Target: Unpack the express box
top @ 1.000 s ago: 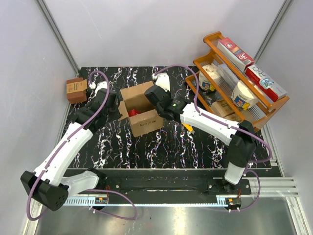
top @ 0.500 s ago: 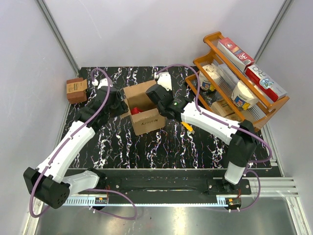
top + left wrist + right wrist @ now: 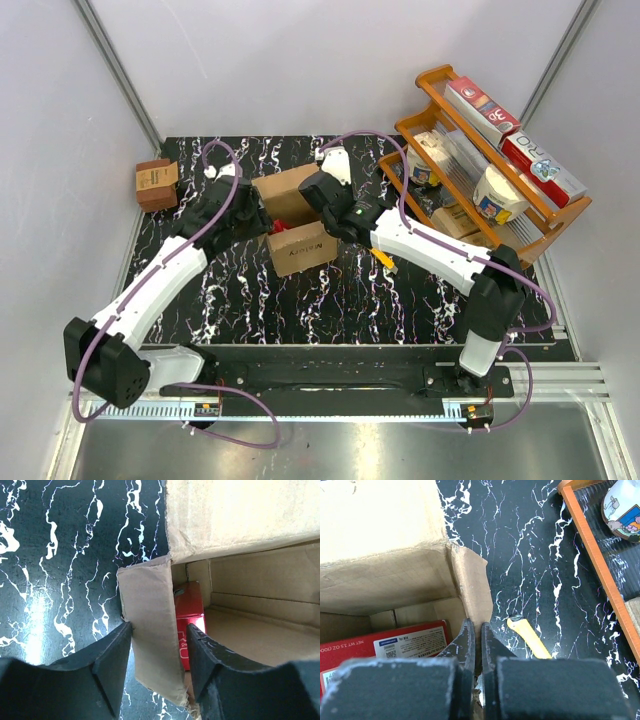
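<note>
Your left hand [image 3: 159, 635] has swung in and opened astride the left flap [image 3: 145, 595] of the express box [image 3: 303, 250]; your right hand [image 3: 475, 635] stays shut. Flaps are open, red packet [image 3: 190, 610] still inside.

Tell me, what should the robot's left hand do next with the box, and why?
Probably close the left gripper on the side flap, to hold the box by it. Its jaws stand open either side of that flap without squeezing it, the express box is open, and the right gripper seems to pinch the opposite flap, steadying it.
</note>
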{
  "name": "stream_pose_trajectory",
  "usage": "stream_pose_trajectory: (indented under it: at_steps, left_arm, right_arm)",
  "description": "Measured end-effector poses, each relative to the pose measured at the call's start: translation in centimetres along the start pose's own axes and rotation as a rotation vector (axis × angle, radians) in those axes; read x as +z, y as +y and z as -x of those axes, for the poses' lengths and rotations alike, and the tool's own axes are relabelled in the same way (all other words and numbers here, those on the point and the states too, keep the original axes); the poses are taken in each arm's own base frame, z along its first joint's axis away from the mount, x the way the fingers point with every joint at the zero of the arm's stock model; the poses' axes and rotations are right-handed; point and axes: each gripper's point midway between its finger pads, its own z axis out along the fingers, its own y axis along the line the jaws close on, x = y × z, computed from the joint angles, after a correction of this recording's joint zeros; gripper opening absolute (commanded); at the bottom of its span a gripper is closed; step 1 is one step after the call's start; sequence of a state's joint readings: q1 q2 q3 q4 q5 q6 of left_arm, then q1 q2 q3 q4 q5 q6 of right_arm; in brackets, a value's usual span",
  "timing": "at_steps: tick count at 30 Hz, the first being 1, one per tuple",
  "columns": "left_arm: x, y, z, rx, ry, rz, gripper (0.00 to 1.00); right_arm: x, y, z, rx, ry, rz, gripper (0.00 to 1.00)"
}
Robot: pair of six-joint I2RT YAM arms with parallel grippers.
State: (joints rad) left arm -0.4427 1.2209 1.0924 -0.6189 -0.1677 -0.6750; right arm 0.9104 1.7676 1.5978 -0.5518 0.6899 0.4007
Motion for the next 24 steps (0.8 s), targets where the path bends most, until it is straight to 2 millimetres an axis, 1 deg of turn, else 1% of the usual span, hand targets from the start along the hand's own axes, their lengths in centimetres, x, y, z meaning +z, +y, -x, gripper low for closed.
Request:
stream_pose_trajectory:
  at_steps: [1,2,4,5,7,8,9,11,12,15,19,22,23,24]
  left_arm:
    - [0.1,0.0,0.0,-0.001,0.004,0.003,0.43]
    - [0.3,0.0,-0.1,0.0,0.011,0.008,0.32]
    - [0.4,0.0,-0.1,0.0,0.029,0.025,0.21]
    - [0.4,-0.1,0.0,0.005,0.035,0.031,0.12]
    - [0.5,0.0,0.2,0.023,0.046,0.05,0.04]
    - [0.4,0.2,0.3,0.039,0.05,0.063,0.0]
    - [0.3,0.5,0.3,0.055,0.054,0.076,0.0]
    - [0.1,0.9,0.4,0.09,0.06,0.1,0.0]
    - [0.0,1.0,0.5,0.103,0.062,0.106,0.0]
    - [-0.3,1.0,1.2,0.17,0.063,0.108,0.0]
    - [-1.0,0.4,2.7,0.254,0.03,0.085,0.0]
    - [-1.5,0.2,3.0,0.331,0.01,0.073,0.0]
    - [-1.7,0.2,3.1,0.368,0.001,0.074,0.0]
    - [-1.9,0.1,3.1,0.4,-0.008,0.074,0.0]
  right_arm:
    - [0.0,0.0,0.0,-0.001,0.001,0.002,0.0]
    - [0.0,0.0,0.0,-0.002,0.001,0.003,0.0]
    - [0.0,0.0,0.0,-0.003,0.004,0.007,0.0]
    - [0.0,0.1,0.0,-0.001,0.006,0.013,0.0]
    - [0.0,0.3,0.0,0.0,0.008,0.022,0.0]
    - [-0.1,0.4,0.1,0.003,0.007,0.029,0.03]
    - [-0.3,0.6,0.3,0.006,0.007,0.042,0.11]
    - [-0.9,1.1,0.6,0.006,0.009,0.076,0.22]
    - [-1.2,1.2,0.8,0.002,0.012,0.091,0.34]
    - [-2.6,1.4,1.3,-0.019,0.024,0.151,0.44]
    - [-5.9,1.5,3.0,-0.042,0.01,0.269,0.49]
    - [-9.5,1.3,5.2,-0.043,-0.044,0.391,0.5]
    - [-11.1,1.0,5.9,-0.045,-0.072,0.44,0.5]
    - [-12.2,0.8,6.4,-0.047,-0.094,0.476,0.5]
